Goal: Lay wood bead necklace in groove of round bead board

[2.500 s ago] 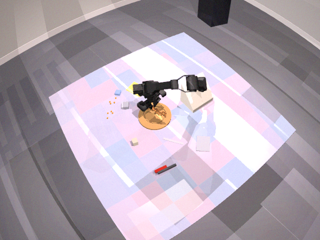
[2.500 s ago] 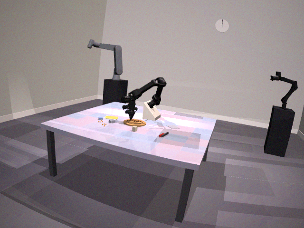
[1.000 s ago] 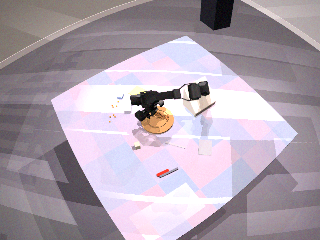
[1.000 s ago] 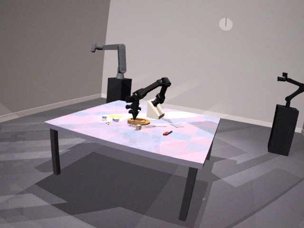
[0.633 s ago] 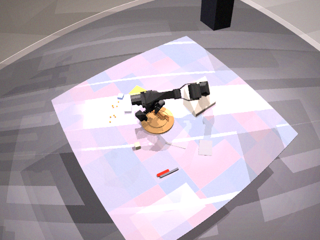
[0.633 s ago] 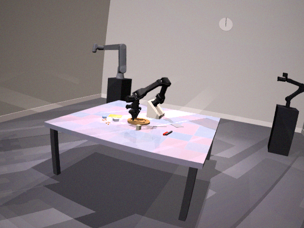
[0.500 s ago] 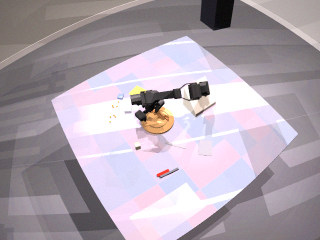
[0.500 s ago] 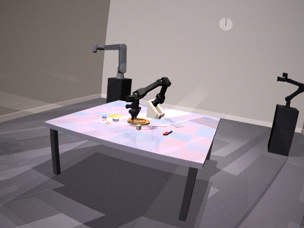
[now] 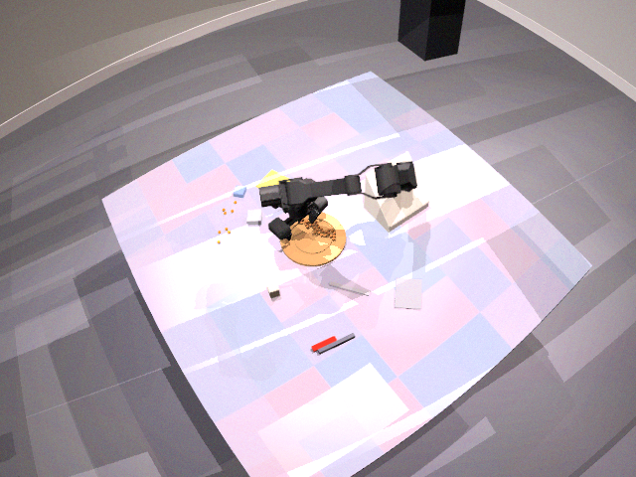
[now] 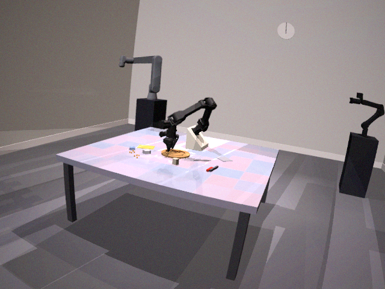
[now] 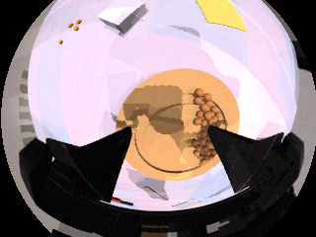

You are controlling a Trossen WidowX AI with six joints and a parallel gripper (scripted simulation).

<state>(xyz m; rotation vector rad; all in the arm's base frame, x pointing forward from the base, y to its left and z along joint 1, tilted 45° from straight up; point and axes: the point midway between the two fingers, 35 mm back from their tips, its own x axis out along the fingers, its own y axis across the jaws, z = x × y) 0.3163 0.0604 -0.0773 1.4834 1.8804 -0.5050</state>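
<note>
Above the round bead board (image 9: 314, 256) (image 10: 175, 156) (image 11: 163, 174), the gripper (image 9: 298, 220) (image 10: 170, 149) (image 11: 172, 130) stands with its fingers wide and nothing between them. On the board the wood bead necklace (image 9: 324, 232) (image 11: 204, 116) lies bunched on one side, round orange-brown beads in a crooked, doubled heap, partly hidden by one finger in the wrist view. It should handle light and limp, its smooth beads prone to roll, so a low pinch across one or two beads at a loose end seems best.
</note>
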